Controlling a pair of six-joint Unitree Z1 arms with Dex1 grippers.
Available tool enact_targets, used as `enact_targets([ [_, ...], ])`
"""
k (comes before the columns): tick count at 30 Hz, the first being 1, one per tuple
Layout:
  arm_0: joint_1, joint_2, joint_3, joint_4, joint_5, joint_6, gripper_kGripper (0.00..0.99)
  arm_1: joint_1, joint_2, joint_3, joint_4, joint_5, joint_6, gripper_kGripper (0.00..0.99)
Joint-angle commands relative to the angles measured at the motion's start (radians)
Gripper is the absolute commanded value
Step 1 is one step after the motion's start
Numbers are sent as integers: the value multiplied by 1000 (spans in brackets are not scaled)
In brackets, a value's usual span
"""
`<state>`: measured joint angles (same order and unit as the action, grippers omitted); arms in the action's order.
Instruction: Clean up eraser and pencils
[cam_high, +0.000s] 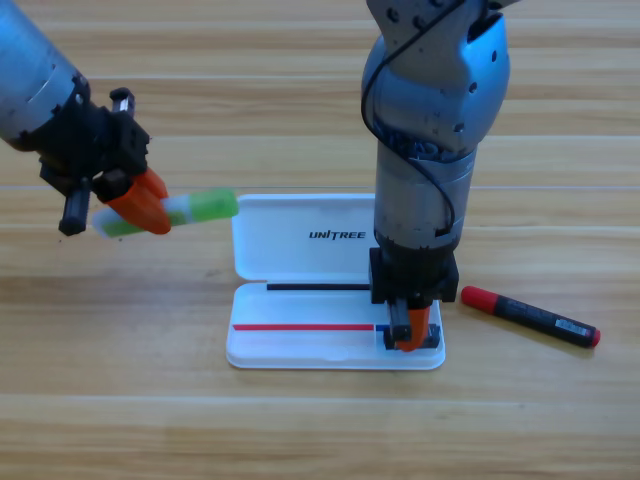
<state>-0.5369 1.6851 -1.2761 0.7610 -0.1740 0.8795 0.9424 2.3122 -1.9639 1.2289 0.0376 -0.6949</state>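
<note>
- The white case (300, 300) lies open in the middle of the wooden table (120, 400). Its lid is flipped up on the far side and has the word UNITREE on it.
- The left gripper (140, 205) is up at the left side, well apart from the case. Its orange jaws are closed around the pale pen with the green end (205, 207).
- That pen sticks out sideways from the jaws. Its green end points right, toward the far left corner of the case lid. Its pale end shows a little on the left of the jaws.
- The pen is held up over the table, not lying in the case.
- The right gripper (412, 335) comes straight down from the far side. It points into the near right corner of the case tray.
- The eraser (392, 335) is a small dark block. Only a bit of it shows beside the orange jaw tip, in that same near right corner of the tray.
- The right gripper hides most of the eraser. Its jaws are not wide open, but one cannot tell if they are holding the eraser.
- The black marker with the red cap (530, 316) lies flat on the table to the right of the case. It is near the case but not touching it. Its red cap end is closest to the case, and its small red tip points away to the right.
</note>
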Motion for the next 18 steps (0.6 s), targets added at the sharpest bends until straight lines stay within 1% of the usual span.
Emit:
enact_targets([
  [1,-17,45,3,11,-16,-11,0,10,38,22,23,-21,3,0],
  [6,-20,44,6,11,-18,-13,0,4,39,17,23,-24,3,9],
  [7,-21,42,3,11,-18,-14,0,3,39,17,23,-24,3,156],
  [8,-26,41,3,11,-18,-16,0,1,38,19,23,-24,3,336],
  [9,-29,41,0,11,-16,-16,0,1,38,19,23,-25,3,486],
  [10,-34,41,-2,11,-16,-16,0,-1,36,19,23,-27,3,617],
  [11,-40,39,-3,11,-13,-17,0,-1,36,19,23,-28,3,733],
  [12,-46,38,-5,11,-10,-17,0,-2,32,19,23,-28,3,784],
  [18,-94,34,-17,21,24,-19,0,-2,-11,23,23,-27,2,808],
])
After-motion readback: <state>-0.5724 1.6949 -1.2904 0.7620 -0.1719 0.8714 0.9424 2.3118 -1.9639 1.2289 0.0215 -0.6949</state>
